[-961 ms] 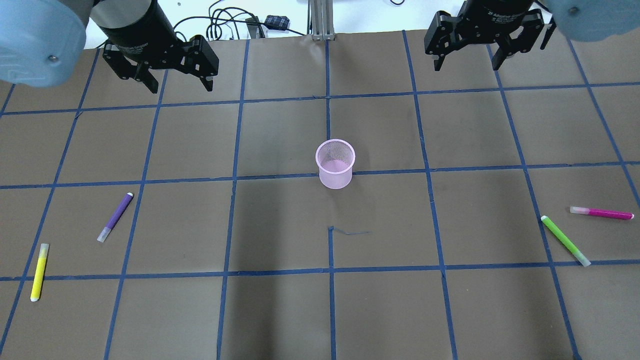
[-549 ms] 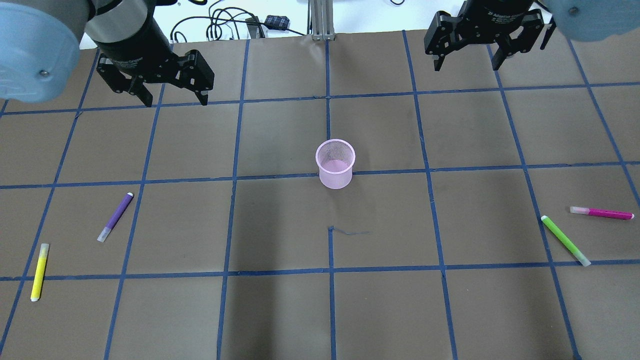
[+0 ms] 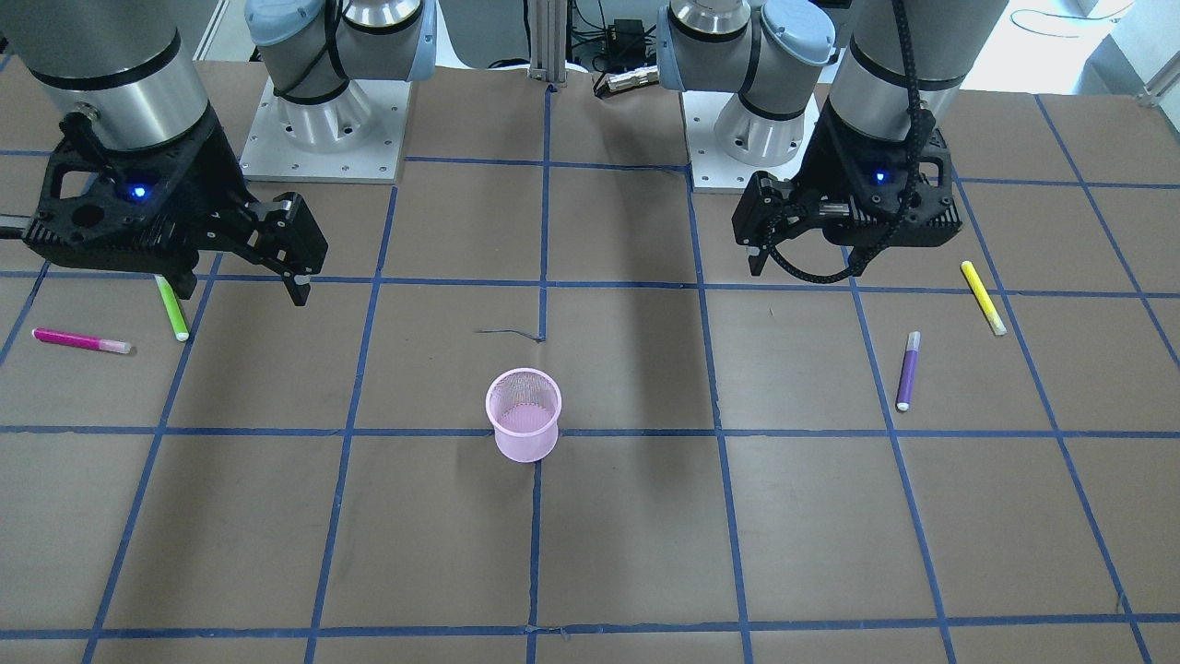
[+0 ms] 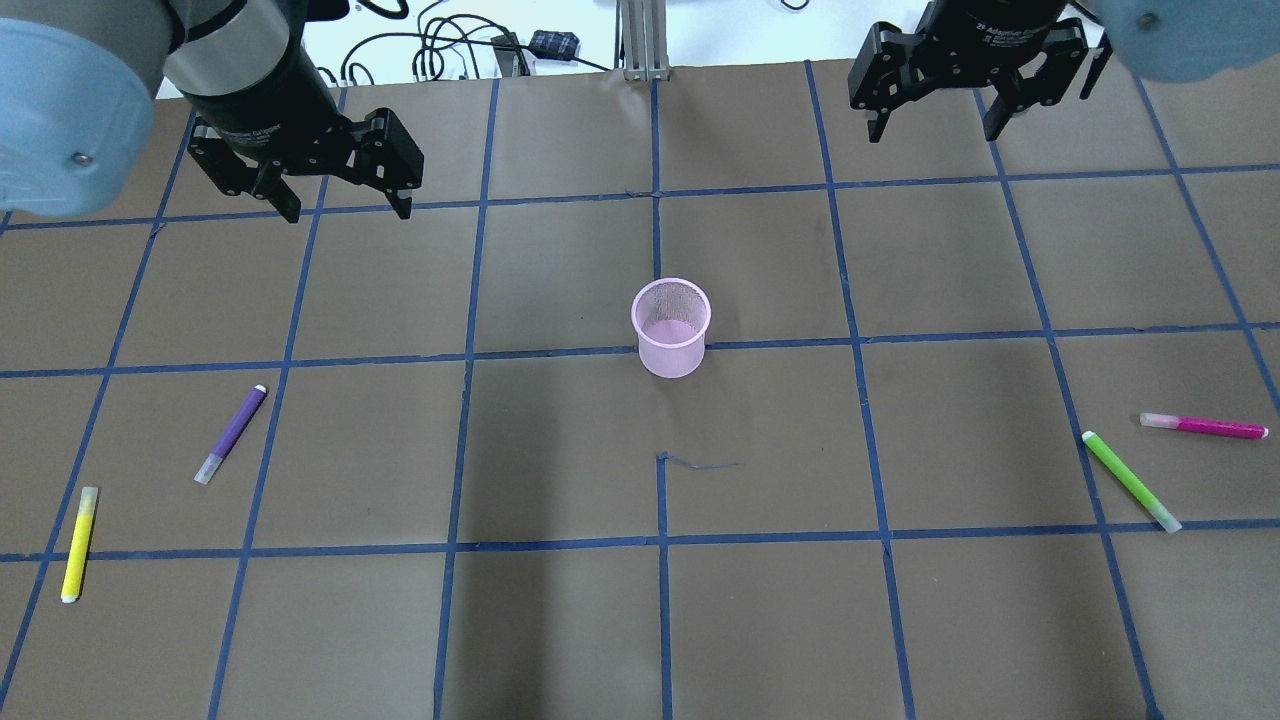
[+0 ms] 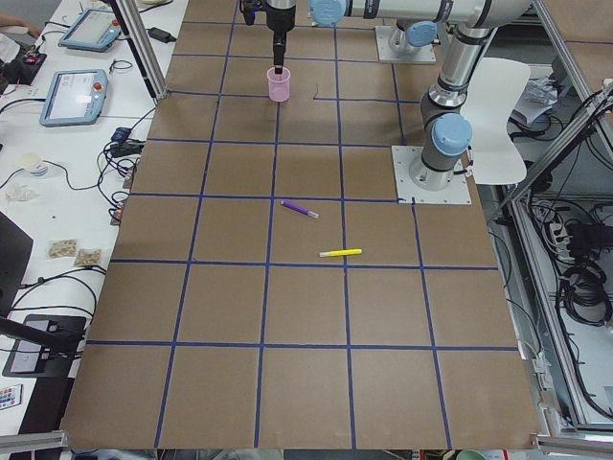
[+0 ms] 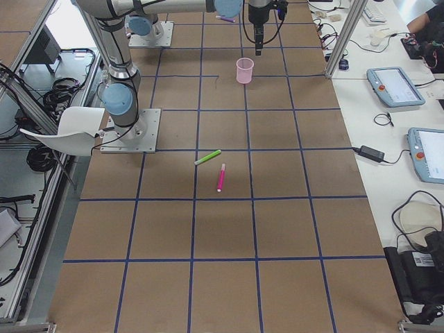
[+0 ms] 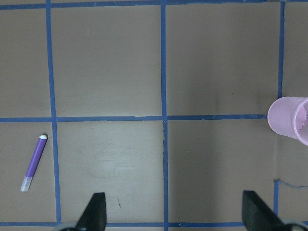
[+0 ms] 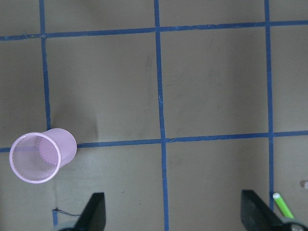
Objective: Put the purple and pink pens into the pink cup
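Note:
The pink mesh cup [image 4: 671, 330] stands upright mid-table and looks empty; it also shows in the front view [image 3: 524, 415]. The purple pen [image 4: 231, 434] lies flat on the left side, and shows in the left wrist view [image 7: 33, 162]. The pink pen [image 4: 1205, 426] lies flat at the far right, also in the front view [image 3: 81, 341]. My left gripper [image 4: 347, 205] is open and empty, hovering behind the purple pen. My right gripper [image 4: 935, 125] is open and empty at the back right, far from the pink pen.
A yellow pen [image 4: 79, 544] lies to the front left of the purple pen. A green pen [image 4: 1131, 481] lies close beside the pink pen. Cables and a metal post [image 4: 640, 40] sit past the table's back edge. Blue tape lines grid the brown surface.
My left gripper has moved toward the table's front and a little left, nearer the purple pen, still open. The right arm, pens and cup have not moved.

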Controlling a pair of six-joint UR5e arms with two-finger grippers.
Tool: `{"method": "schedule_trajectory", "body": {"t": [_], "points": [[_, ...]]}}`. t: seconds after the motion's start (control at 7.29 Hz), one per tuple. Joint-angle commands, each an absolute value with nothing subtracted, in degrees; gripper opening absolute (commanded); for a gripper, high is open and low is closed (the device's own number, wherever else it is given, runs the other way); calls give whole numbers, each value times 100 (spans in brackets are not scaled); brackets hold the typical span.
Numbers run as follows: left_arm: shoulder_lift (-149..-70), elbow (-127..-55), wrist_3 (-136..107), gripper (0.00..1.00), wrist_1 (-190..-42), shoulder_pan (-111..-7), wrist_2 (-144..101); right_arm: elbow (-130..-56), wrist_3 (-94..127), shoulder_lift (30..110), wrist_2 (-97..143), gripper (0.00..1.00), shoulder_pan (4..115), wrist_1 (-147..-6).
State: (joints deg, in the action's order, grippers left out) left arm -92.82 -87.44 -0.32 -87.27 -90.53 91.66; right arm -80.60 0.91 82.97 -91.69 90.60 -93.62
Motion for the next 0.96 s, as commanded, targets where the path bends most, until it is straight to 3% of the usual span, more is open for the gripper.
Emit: {"method": "schedule_trajectory", "body": {"t": [0.0,0.41,0.69,0.82], "points": [[-9430,-8745,479,100,-9061,-8721,9420,-8024,-2069,8340,-9404,100,8538,-9290],[-9851,-8867,2009,100,-9123,-8561,10377,-8068,-5689,8411,-9343,100,6703,-8877],[-10080,-9445,2449,100,-8966,-7888,10485,-8094,-7917,8333,-9308,100,5648,-8920],[-10246,-9831,3348,100,-8138,-7640,10520,-8095,-8928,8115,-9308,100,5312,-8973]]}}
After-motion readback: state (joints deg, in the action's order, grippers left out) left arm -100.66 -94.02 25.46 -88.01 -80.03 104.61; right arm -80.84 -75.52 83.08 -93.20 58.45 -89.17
